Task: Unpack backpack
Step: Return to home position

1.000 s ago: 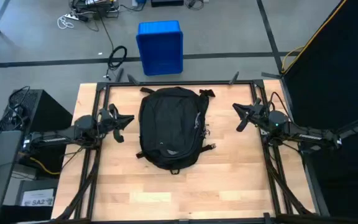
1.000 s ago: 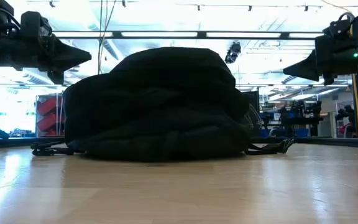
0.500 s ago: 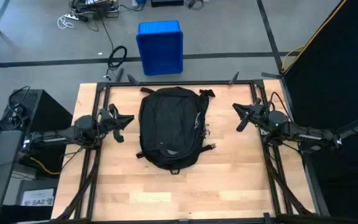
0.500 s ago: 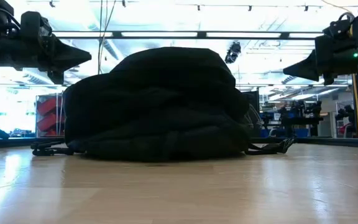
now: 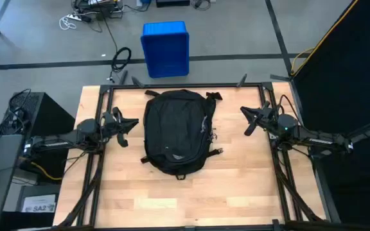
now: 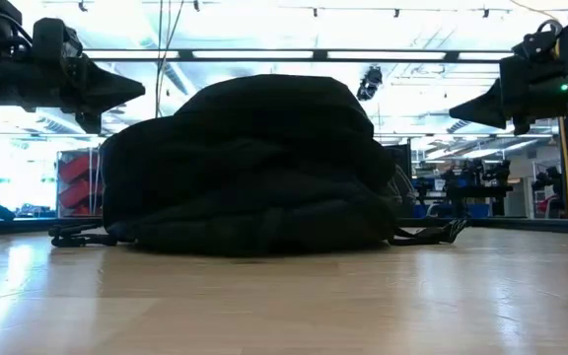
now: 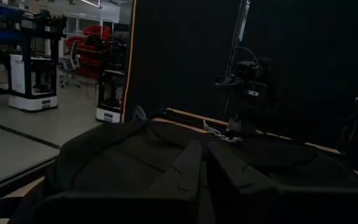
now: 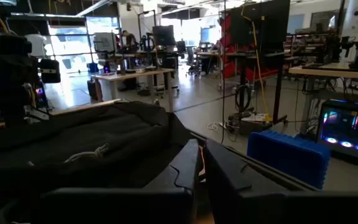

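Black soft fabric backpack (image 5: 175, 131) lies flat in the middle of the wooden table (image 5: 236, 186), long axis running from far edge to near edge, loose strap ends at the far end. Cloth is creased and lumpy, outline rounded. Anything inside is hidden. My left gripper (image 7: 201, 152) hangs off its left side and my right gripper (image 8: 201, 149) off its right, both clear of it, fingers almost together, gripping nothing
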